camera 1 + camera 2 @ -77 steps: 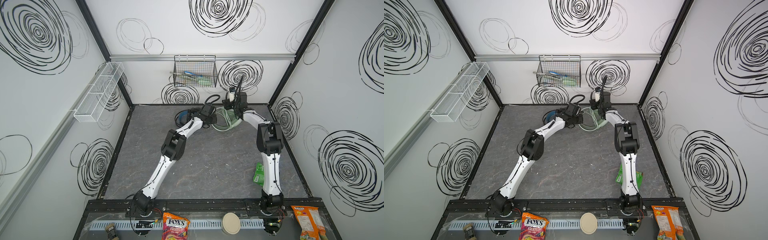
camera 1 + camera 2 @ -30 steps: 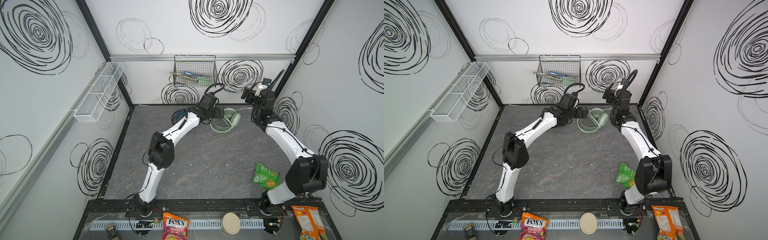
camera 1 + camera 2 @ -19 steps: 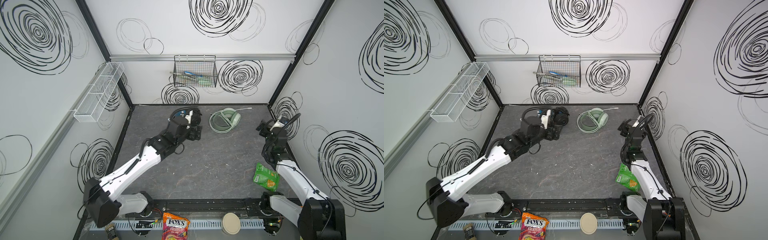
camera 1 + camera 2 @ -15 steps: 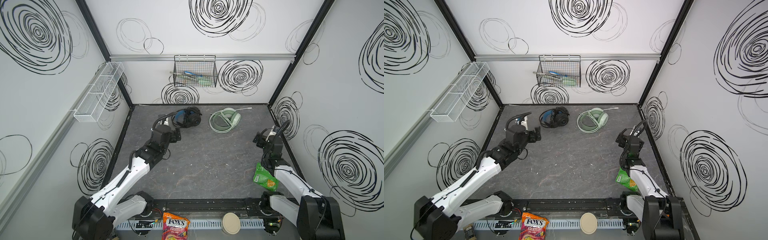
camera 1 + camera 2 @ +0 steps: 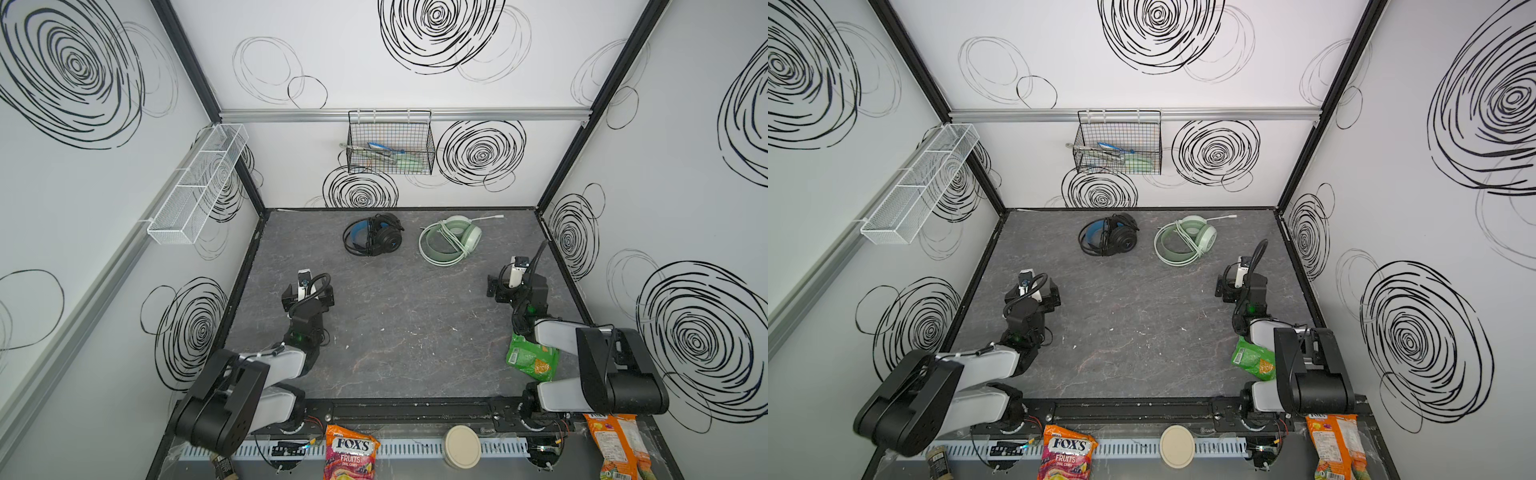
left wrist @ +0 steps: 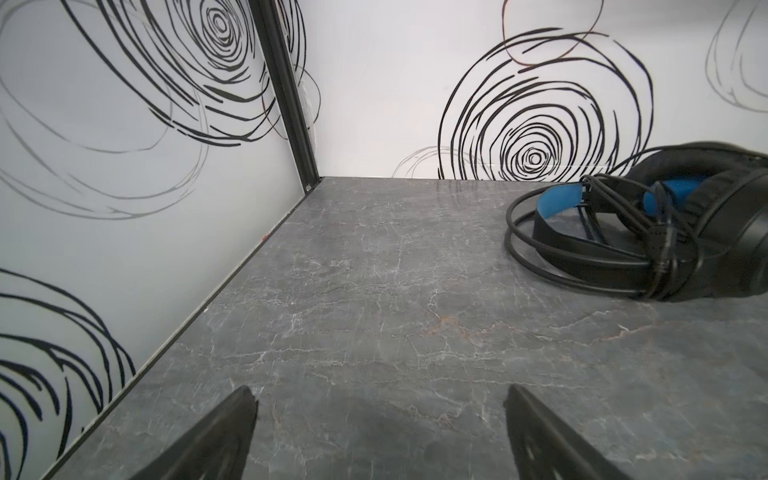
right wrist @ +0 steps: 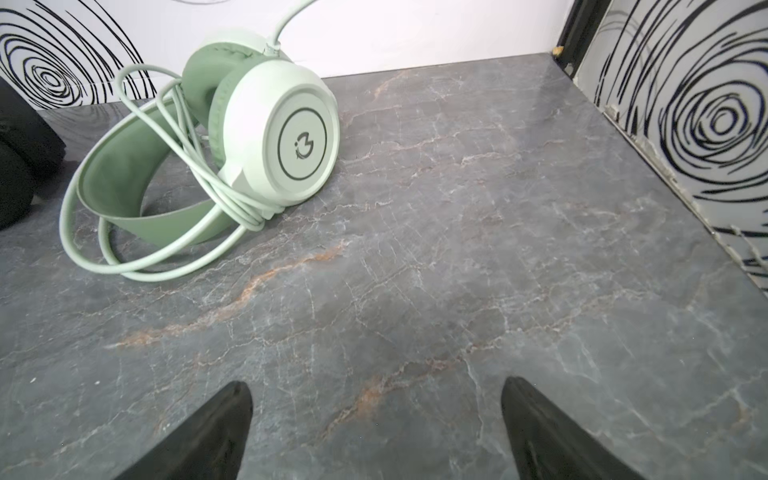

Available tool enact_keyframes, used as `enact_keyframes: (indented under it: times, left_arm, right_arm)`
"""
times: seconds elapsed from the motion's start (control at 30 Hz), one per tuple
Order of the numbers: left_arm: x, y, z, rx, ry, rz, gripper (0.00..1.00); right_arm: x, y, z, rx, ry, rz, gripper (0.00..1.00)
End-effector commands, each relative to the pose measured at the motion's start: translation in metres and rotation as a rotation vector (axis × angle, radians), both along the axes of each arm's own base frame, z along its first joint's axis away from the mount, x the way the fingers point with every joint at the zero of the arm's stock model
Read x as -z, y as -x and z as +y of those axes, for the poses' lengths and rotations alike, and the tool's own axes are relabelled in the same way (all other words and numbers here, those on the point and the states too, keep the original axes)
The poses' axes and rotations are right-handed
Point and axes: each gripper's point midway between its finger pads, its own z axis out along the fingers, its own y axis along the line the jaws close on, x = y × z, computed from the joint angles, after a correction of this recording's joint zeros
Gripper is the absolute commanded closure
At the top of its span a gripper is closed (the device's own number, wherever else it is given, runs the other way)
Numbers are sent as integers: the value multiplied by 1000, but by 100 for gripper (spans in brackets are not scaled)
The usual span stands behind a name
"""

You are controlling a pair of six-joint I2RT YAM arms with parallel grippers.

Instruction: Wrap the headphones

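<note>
Headphones come as 2 sets here, and both lie side by side at the back of the grey table (image 5: 415,316), close to the rear wall and well apart from the 2 arms folded low near the front rail. The black set (image 5: 374,240) with its blue band lies on its side, ahead of the left hand (image 6: 380,395) and off to that hand's right, toward the middle. The mint-green set (image 5: 451,241) lies the same way, ahead of the right hand (image 7: 376,386) and off to its left. So each arm has 1 set clearly nearer to it, and neither needs to cross the middle. Each set's long axis runs roughly across the table, with the band hoop on the robot's left and the ear cups on its right. Both hands have their jaws spread wide over bare table, holding nothing and touching nothing. The black cable (image 6: 540,266) is looped round its band and cups. The pale cable (image 7: 195,174) is wound over the green band and cup, with 1 slack loop on the table. The green set's microphone boom sticks out to the right along the rear wall. By my reading the wrapping looks close to done, and any further reach would go straight forward and slightly inward.
</note>
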Motion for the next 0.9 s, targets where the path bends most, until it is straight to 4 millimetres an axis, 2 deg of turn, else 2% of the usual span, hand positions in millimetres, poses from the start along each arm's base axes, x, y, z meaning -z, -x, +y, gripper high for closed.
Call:
enact_keyframes:
  times: [0.0, 0.03, 0.1, 0.13, 0.17, 0.23, 0.27, 0.33, 0.87]
  left_arm:
    - [-43, -16, 1, 40, 17, -200, 4]
    - [-44, -17, 8, 55, 47, -238, 4]
    - [-31, -18, 9, 100, 91, -206, 4]
    - [-37, -17, 10, 110, 86, -247, 4]
    - [-36, -17, 8, 118, 85, -238, 4]
    - [-32, -21, 6, 114, 80, -204, 4]
    - [-34, -21, 6, 109, 73, -216, 4]
    - [-35, -20, 4, 112, 67, -222, 4]
    - [-33, -24, 4, 142, 81, -209, 4]
  right_arm:
    - [-27, -2, 3, -41, 31, -108, 3]
    - [-30, 0, 9, -73, 42, -131, 3]
    - [-35, -1, 18, -114, 54, -168, 3]
    - [-39, -3, 19, -112, 37, -194, 3]
    - [-38, -3, 18, -107, 25, -215, 3]
    - [-29, 3, -2, -4, 0, -250, 3]
    - [-31, 5, -8, 21, -6, -281, 3]
    - [-26, -1, -15, 61, -17, -242, 3]
    - [-25, -2, -15, 73, -7, -234, 3]
